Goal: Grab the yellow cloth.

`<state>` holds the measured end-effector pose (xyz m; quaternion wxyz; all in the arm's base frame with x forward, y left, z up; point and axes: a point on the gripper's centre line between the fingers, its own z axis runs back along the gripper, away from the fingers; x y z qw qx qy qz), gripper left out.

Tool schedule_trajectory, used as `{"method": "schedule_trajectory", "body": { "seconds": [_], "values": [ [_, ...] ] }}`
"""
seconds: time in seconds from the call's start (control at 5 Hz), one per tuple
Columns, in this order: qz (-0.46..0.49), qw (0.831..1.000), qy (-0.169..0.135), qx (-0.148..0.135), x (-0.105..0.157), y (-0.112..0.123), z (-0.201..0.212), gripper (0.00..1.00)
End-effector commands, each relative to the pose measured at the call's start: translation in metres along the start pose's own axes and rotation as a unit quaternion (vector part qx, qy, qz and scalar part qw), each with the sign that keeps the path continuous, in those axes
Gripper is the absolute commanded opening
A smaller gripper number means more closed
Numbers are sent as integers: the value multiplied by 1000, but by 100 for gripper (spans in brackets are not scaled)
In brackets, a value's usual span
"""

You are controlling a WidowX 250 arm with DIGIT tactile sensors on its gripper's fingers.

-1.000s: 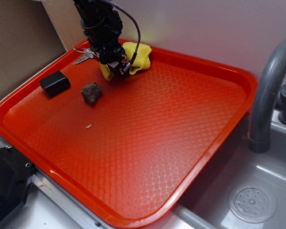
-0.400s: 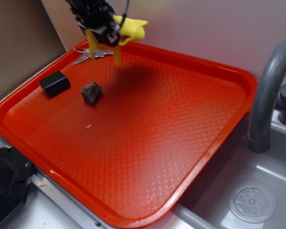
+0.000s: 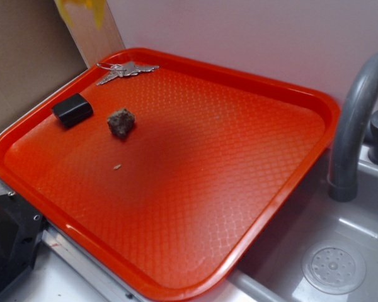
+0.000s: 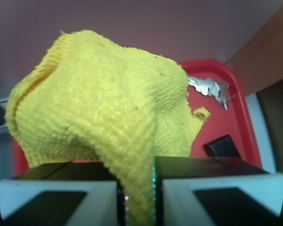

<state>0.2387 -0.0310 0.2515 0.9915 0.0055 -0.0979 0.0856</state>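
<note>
The yellow cloth (image 4: pixel 104 103) fills most of the wrist view, bunched and hanging with a fold pinched between the two fingers of my gripper (image 4: pixel 137 193), which is shut on it. It hangs well above the red tray (image 4: pixel 212 117). In the exterior view only a scrap of the yellow cloth (image 3: pixel 82 9) shows at the top left edge, and the gripper itself is out of frame there.
On the red tray (image 3: pixel 239 189) lie a brown rock (image 3: pixel 121 121), a black box (image 3: pixel 72 109) and keys (image 3: pixel 123 70) at the far left corner. A grey faucet (image 3: pixel 356 126) and sink drain (image 3: pixel 334 268) stand to the right. A cardboard wall (image 3: pixel 25 63) rises at the left.
The gripper has risen from the tray's far left corner with the yellow cloth, lifting it off the tray and almost out of the exterior view's top edge.
</note>
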Motion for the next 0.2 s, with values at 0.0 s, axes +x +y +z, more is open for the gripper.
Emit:
{"method": "schedule_trajectory", "body": {
  "seconds": [0.0],
  "values": [
    [-6,1000,10,-28,34,-26,24,0]
  ]
}}
